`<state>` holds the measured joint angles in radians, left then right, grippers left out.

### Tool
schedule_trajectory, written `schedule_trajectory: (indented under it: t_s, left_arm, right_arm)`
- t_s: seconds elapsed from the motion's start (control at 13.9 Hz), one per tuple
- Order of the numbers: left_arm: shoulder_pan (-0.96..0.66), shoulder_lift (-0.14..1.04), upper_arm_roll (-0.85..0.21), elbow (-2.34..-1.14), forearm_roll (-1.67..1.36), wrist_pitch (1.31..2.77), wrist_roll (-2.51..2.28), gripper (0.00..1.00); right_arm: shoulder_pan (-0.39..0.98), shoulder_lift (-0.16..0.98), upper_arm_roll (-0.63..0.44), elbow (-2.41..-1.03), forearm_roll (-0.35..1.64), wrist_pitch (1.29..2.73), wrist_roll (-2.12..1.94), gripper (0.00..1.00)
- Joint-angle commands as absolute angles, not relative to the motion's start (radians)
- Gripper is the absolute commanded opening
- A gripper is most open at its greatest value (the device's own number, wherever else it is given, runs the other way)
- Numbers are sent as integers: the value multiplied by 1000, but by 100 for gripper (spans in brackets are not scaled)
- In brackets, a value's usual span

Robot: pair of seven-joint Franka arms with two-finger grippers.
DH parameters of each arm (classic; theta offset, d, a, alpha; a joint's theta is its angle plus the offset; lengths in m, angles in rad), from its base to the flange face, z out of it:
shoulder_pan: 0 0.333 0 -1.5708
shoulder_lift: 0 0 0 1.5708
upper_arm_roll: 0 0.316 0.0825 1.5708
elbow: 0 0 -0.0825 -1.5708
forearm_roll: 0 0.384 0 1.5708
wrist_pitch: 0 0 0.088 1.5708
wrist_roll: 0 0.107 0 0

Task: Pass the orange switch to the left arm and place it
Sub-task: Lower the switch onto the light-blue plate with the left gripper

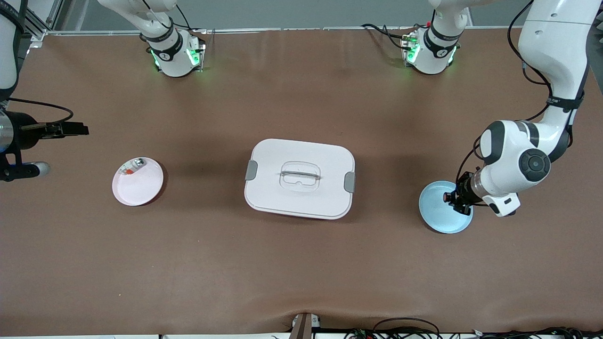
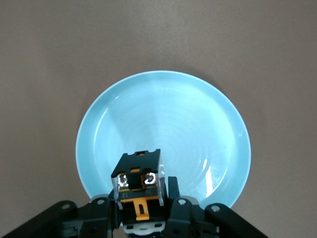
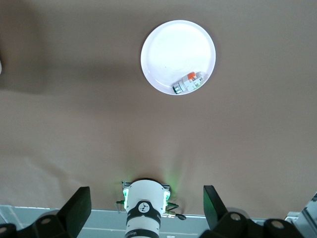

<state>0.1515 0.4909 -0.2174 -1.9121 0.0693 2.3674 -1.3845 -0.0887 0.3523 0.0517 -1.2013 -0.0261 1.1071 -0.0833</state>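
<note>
Nearest the front camera sat the blue plate (image 1: 440,217), toward the left arm's end of the table. The left gripper (image 1: 453,198) was over that plate, low above its middle, clenched on the orange switch (image 2: 139,184). In the left wrist view the switch was a black block with two silver screw heads on its face and an orange part below, pinched between the black fingers (image 2: 174,191), with the plate's bowl showing past it. Whether the switch touched the plate or hung just above it, I couldn't tell.

Next, about mid-table, was the box (image 1: 299,178): white, rounded corners, lid on, grey latch at each end, recessed handle in the lid. It lay between the two plates, well apart from both.

The pink plate (image 1: 137,181) was toward the right arm's end of the table, roughly level with the box. A small silver-and-clear piece (image 1: 133,166) with a red-orange bit lay in it at the rim farther from the front camera. The right wrist view showed the same piece (image 3: 188,83) resting against the plate's edge, and the plate (image 3: 171,52) looked white there.

The right gripper (image 1: 66,128) waited high over the table edge at the right arm's end, apart from the pink plate. Its fingers (image 3: 75,210) stood wide apart, released, nothing between them.

Farthest from the camera, both arm bases (image 1: 175,55) stood along the table's top edge with green lights on.
</note>
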Motion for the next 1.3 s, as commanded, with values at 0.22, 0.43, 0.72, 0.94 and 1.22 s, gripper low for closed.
schedule_trajectory:
  t_s: [0.22,0.43,0.72,0.94,1.22]
  left_arm:
    - [164,560,-222,-1881,97,2385,-1404,0]
    - [164,580,-219,-1882,100,2385,-1396,0]
    - [175,592,-219,-1888,117,2385,-1396,0]
    - [173,592,-219,-1885,133,2385,-1394,12]
    - [167,595,-221,-1873,179,2384,-1413,100]
  right_arm:
    - [-97,341,66,-1197,46,1107,230,100]
    - [-90,342,66,-1195,44,1101,219,100]
    - [-97,342,55,-1180,38,1109,193,100]
    - [-101,330,61,-1181,72,1063,193,100]
    - [-75,301,64,-1203,64,1051,192,100]
